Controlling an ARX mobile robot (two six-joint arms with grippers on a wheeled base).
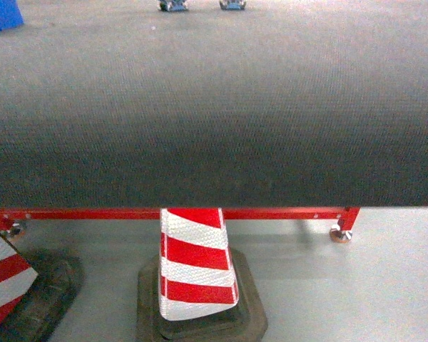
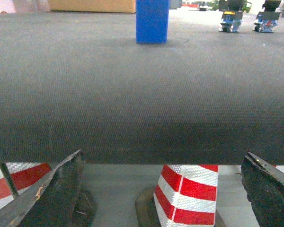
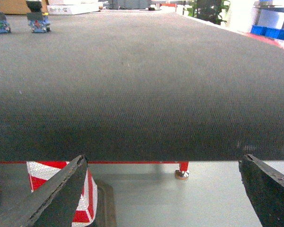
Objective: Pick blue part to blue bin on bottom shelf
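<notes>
Hanging wide open and empty, the left gripper [image 2: 161, 189] faced the blue part [image 2: 152, 21], upright far ahead across the dark mat [image 2: 132, 94], slightly right of centre. The right gripper [image 3: 163, 189], equally spread and empty, saw none of it, so left sat nearer. A blue bin on a shelf showed at the far right edge of the right wrist view; the part's top was cropped.

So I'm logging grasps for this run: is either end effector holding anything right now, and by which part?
Nothing is held. The left end effector and right end effector are both open, with nothing between their fingers.
</notes>
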